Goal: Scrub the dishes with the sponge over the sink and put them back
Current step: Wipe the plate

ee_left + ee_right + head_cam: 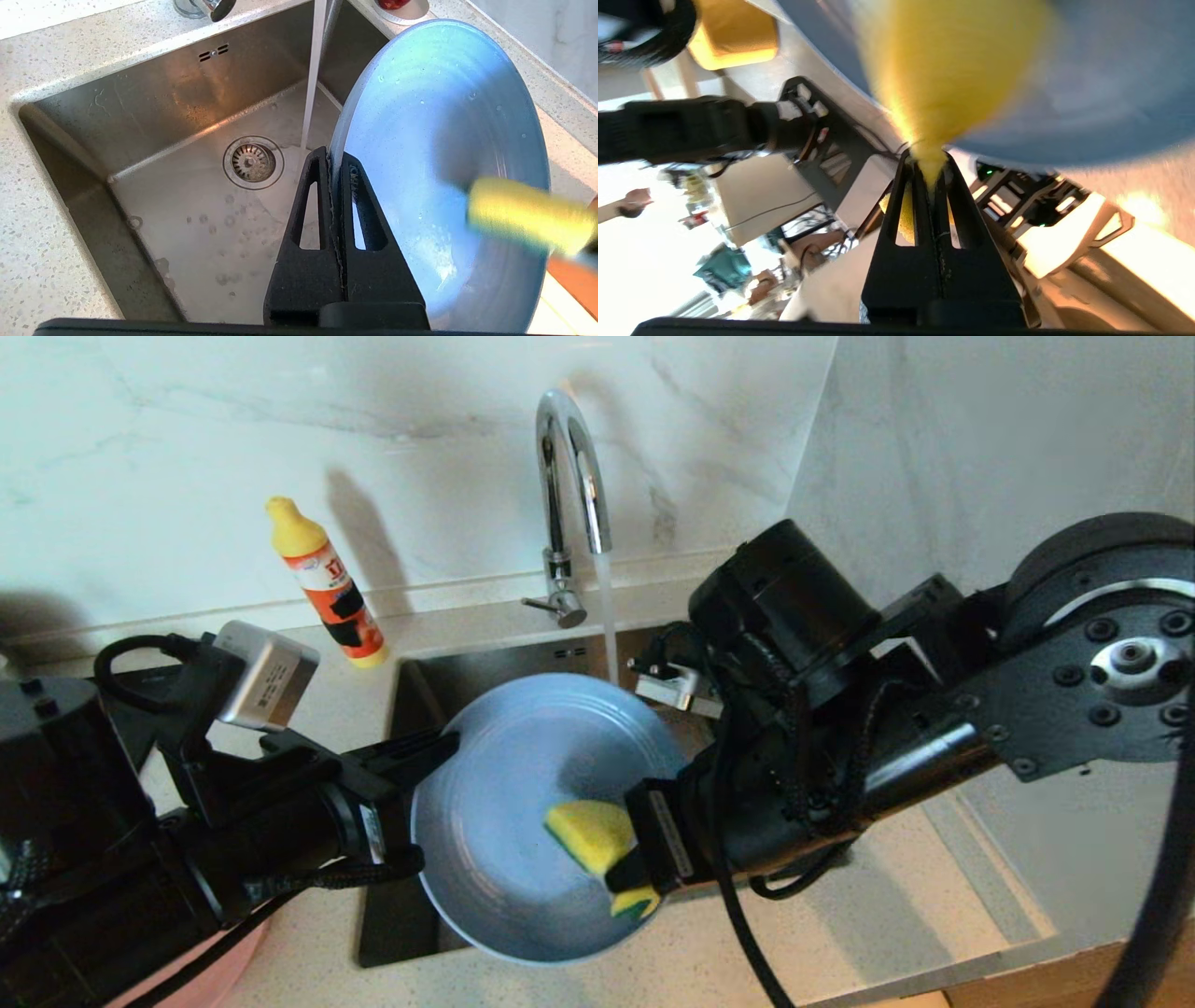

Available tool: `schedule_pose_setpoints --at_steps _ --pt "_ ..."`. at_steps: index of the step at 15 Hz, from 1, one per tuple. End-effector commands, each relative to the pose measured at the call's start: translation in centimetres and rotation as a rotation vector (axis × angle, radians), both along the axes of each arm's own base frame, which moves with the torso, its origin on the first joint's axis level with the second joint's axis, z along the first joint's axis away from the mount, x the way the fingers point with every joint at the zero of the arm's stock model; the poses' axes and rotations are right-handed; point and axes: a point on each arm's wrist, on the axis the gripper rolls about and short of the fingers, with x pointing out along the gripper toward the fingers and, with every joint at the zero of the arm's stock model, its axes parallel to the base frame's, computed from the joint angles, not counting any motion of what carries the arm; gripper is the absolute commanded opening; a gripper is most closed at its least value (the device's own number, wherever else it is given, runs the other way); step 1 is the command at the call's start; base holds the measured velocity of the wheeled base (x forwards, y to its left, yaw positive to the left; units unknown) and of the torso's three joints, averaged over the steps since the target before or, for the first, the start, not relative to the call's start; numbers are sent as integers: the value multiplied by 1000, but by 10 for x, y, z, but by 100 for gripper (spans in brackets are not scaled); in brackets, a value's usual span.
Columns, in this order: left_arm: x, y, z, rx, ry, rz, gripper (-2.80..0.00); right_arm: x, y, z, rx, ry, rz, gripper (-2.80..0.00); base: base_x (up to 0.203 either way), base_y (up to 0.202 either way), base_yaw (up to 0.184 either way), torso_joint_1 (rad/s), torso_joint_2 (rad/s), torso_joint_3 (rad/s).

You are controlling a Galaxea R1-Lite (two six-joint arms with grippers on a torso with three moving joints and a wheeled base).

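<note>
One round light-blue plastic plate is held tilted above the square brushed-steel sink, its face turned toward the right arm. The left gripper has its two black fingers clamped on the plate's left rim, one finger on each side of the edge. One small yellow sponge with a dark green scouring side is pinched tight in the right gripper and pressed against the plate's lower right face.

One curved chrome tap stands at the back edge of the sink, and a single stream of water falls just behind the plate's top rim. In the left wrist view that stream lands near the one round drain strainer, and the basin floor on that side lies bare apart from water drops.

One yellow-capped orange detergent bottle stands on the speckled counter near the sink's back left corner, well apart from both grippers. A pink edge shows under the left arm. One small white saucer with something red on it sits on the counter beyond the plate.
</note>
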Motion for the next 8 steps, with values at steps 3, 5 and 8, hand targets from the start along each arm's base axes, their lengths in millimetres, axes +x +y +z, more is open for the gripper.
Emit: schedule_pose_setpoints --at_steps 3,5,8 --pt "0 0 0 -4 -1 2 -280 0 -28 9 14 44 -24 -280 0 0 0 0 0 0" --pt "0 0 -1 -17 12 4 -280 3 -30 4 20 80 -15 -280 0 0 0 0 0 0" --pt "1 0 -3 -15 18 7 -280 6 -22 2 32 92 10 -280 0 0 0 0 0 0"
